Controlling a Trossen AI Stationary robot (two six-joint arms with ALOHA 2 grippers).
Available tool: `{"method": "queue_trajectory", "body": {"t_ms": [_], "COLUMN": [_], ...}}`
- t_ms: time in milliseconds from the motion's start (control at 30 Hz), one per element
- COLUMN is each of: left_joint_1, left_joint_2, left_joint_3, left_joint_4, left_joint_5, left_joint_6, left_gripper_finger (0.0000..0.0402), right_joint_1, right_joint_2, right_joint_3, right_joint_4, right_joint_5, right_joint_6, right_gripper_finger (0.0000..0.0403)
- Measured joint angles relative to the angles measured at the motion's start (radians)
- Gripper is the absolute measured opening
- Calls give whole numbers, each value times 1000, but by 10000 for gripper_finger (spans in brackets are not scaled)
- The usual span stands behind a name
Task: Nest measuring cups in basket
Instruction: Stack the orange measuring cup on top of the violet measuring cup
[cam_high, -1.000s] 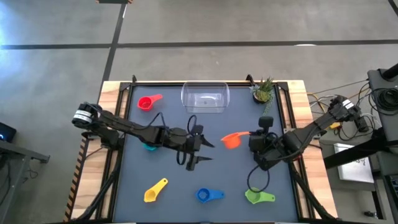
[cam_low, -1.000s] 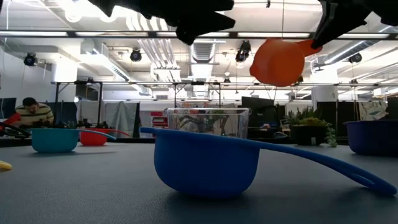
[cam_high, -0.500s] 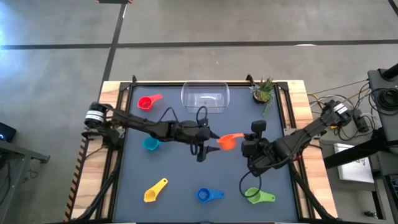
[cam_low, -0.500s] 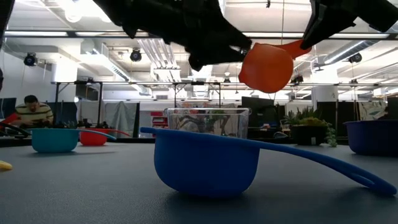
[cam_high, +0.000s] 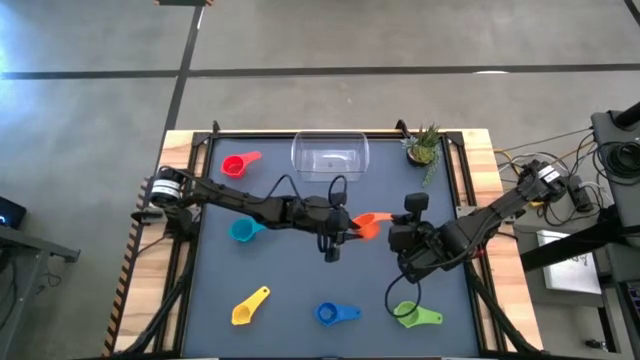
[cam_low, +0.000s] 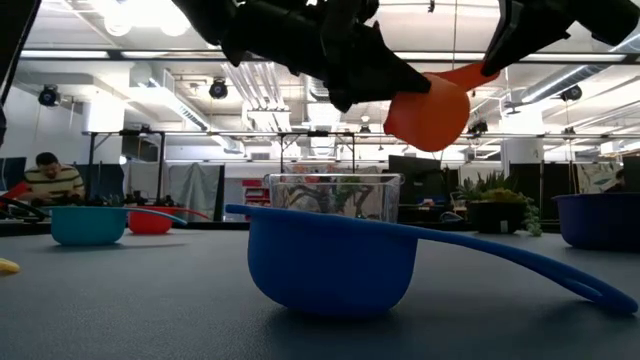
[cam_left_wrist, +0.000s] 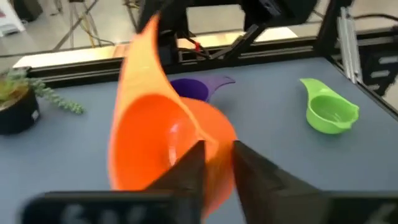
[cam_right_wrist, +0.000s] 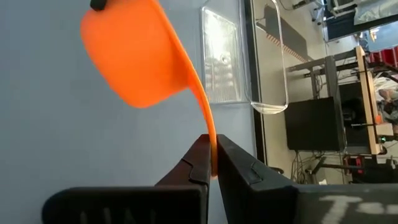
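Note:
An orange measuring cup (cam_high: 368, 226) hangs above the middle of the table, between my two grippers. My left gripper (cam_left_wrist: 217, 163) reaches in from the table's left and is shut on its bowl. My right gripper (cam_right_wrist: 212, 157) comes from the right and is shut on its handle. The clear basket (cam_high: 330, 157) stands on its base at the far edge, with nothing in it that I can see. Resting on the mat are red (cam_high: 236, 165), teal (cam_high: 242, 232), yellow (cam_high: 250, 306), blue (cam_high: 335, 314), green (cam_high: 415, 317) and purple (cam_left_wrist: 198, 87) cups. My left gripper pinches the wall of the orange cup's bowl at its rim (cam_left_wrist: 214, 146), one finger (cam_left_wrist: 189, 168) inside the bowl and one (cam_left_wrist: 252, 171) outside. It comes roughly level from the table's left. The cup is clear of the table. My right gripper pinches the free end of the cup's flat handle (cam_right_wrist: 210, 146) between its two fingers (cam_right_wrist: 199, 158). The fingers lie along the handle and come from the table's right. The bowl (cam_right_wrist: 134, 56) sticks out beyond the fingertips, off the mat.
A small potted plant (cam_high: 425, 148) stands at the far right corner beside the basket. The blue cup (cam_low: 335, 260) lies close to the near edge, its handle toward the right. Cables loop off both arms over the mat's middle.
My left gripper has gone toward the table's right, up to the orange cup, and has shut on the bowl's rim. My right gripper has carried the cup slightly toward the left, still shut on the handle; the cup stays clear of the table.

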Motion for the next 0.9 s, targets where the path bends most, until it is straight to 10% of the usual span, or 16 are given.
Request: {"method": "queue_trajectory", "body": {"t_ms": [400,900], "left_joint_1": [-1,-57], "left_joint_2": [0,0], "left_joint_3": [63,78], "left_joint_4": [-236,-352], "left_joint_5": [-25,-316], "left_joint_6": [76,341], "left_gripper_finger": [2,0], "right_joint_1": [1,-139], "right_joint_2": [-10,-47], "right_joint_3": [50,106], "right_joint_4": [56,185], "right_joint_5": [-143,-163], "right_joint_6": [37,124], "right_gripper_finger": [71,192]}}
